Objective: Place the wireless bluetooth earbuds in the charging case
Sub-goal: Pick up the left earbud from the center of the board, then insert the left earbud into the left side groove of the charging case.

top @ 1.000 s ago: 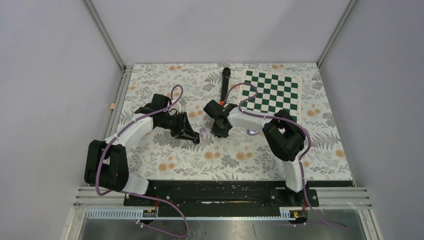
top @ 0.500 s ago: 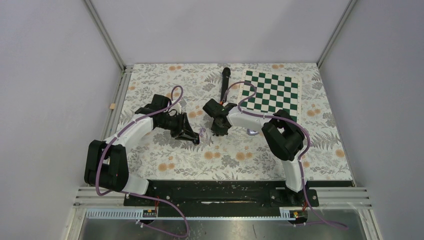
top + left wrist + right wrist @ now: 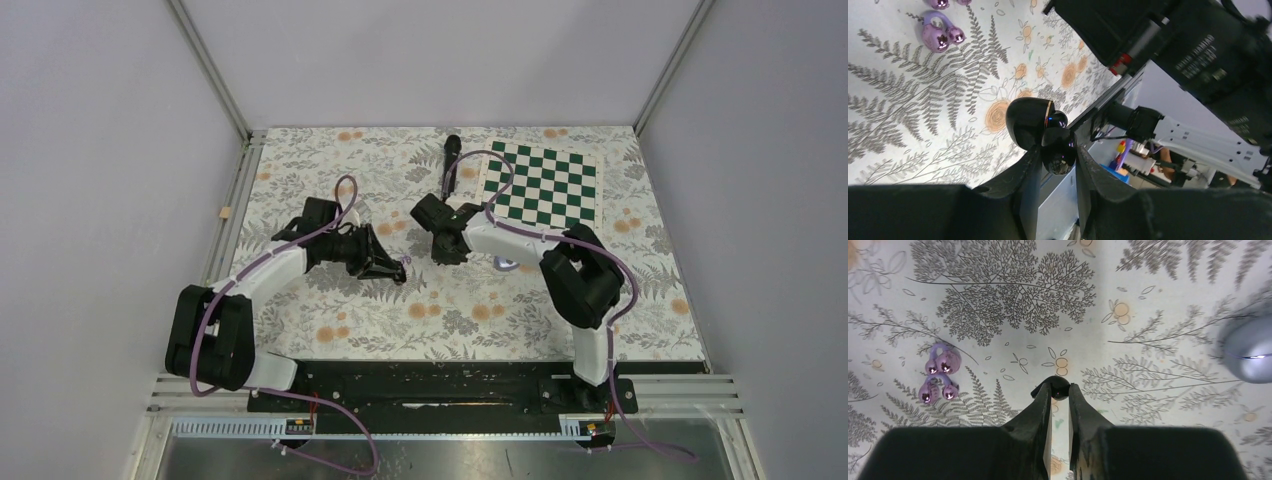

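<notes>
My right gripper (image 3: 1060, 393) is shut on a tiny black earbud (image 3: 1060, 388), pinched at the very fingertips over the floral mat. My left gripper (image 3: 1058, 159) is shut on a glossy black charging case (image 3: 1029, 122) with a gold rim, held off the mat. In the top view the left gripper (image 3: 394, 271) and right gripper (image 3: 447, 252) are a short way apart at mid-table. A cluster of pale purple earbuds (image 3: 939, 376) lies on the mat to the left of the right fingers. It also shows in the left wrist view (image 3: 941, 35) and between the grippers (image 3: 404, 262).
A pale purple rounded case (image 3: 1249, 352) sits to the right of my right gripper, beside the right forearm (image 3: 507, 263). A long black microphone (image 3: 450, 160) and a green-and-white chessboard (image 3: 545, 180) lie at the back of the mat.
My right gripper has closed on the black earbud and its wrist has shifted slightly toward the back. The left arm has moved a little rightward with the case still held.
</notes>
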`<state>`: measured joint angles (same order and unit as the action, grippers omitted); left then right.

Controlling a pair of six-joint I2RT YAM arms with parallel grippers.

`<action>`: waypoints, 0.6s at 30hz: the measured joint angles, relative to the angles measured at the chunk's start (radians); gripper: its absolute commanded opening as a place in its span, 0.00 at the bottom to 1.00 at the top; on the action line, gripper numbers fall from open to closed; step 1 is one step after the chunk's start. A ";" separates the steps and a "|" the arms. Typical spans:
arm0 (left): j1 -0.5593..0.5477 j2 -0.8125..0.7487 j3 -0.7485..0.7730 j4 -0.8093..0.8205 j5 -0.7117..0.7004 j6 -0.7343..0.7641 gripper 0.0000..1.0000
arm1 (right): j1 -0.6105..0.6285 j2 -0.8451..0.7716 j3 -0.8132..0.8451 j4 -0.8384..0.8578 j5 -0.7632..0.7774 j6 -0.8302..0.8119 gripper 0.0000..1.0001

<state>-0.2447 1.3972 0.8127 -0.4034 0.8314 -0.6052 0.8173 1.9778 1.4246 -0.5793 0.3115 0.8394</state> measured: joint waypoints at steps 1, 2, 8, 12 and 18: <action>-0.005 -0.005 -0.021 0.045 -0.003 -0.042 0.00 | 0.000 -0.015 0.000 -0.005 0.012 -0.015 0.00; -0.011 -0.009 -0.039 0.086 -0.006 -0.084 0.00 | 0.000 -0.034 0.000 -0.013 0.026 -0.032 0.00; -0.046 -0.016 -0.151 0.421 -0.021 -0.390 0.00 | 0.005 -0.139 0.027 -0.060 0.099 -0.097 0.00; -0.046 -0.016 -0.208 0.584 -0.029 -0.580 0.00 | 0.029 -0.180 0.072 -0.079 0.148 -0.131 0.00; -0.046 -0.031 -0.197 0.605 -0.052 -0.702 0.00 | 0.115 -0.204 0.121 -0.088 0.233 -0.206 0.00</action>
<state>-0.2905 1.3663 0.6159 0.2012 0.7792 -1.3067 0.9325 1.7741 1.5455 -0.6674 0.5442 0.6334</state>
